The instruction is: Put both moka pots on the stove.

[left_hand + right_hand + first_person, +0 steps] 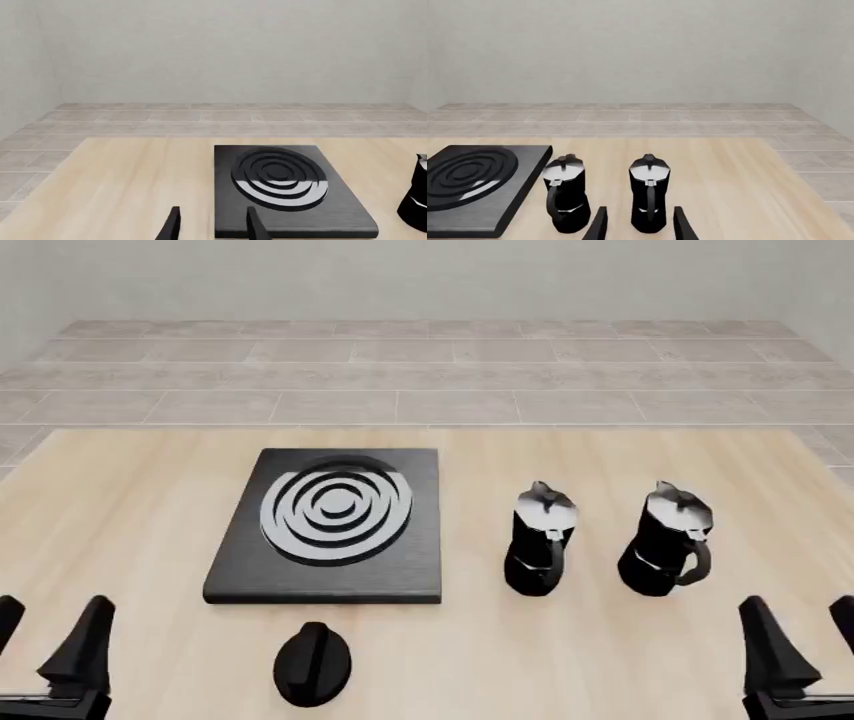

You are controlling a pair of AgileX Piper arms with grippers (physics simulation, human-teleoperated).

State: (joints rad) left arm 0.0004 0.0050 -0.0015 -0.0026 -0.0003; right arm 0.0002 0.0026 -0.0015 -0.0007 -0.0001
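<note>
Two black moka pots with silver lids stand upright on the wooden table, right of the stove (334, 525): one moka pot (541, 540) nearer the stove, the other moka pot (665, 540) further right. In the right wrist view both pots (567, 200) (649, 200) sit just ahead of my right gripper (639, 225), which is open and empty. My left gripper (47, 635) stands open at the front left corner, apart from the stove (287, 187). My right gripper (798, 635) is at the front right, in front of the pots.
A black oval knob (312, 664) lies on the table in front of the stove. The table's far edge meets a tiled floor and a plain wall. One pot's edge (417, 200) shows in the left wrist view.
</note>
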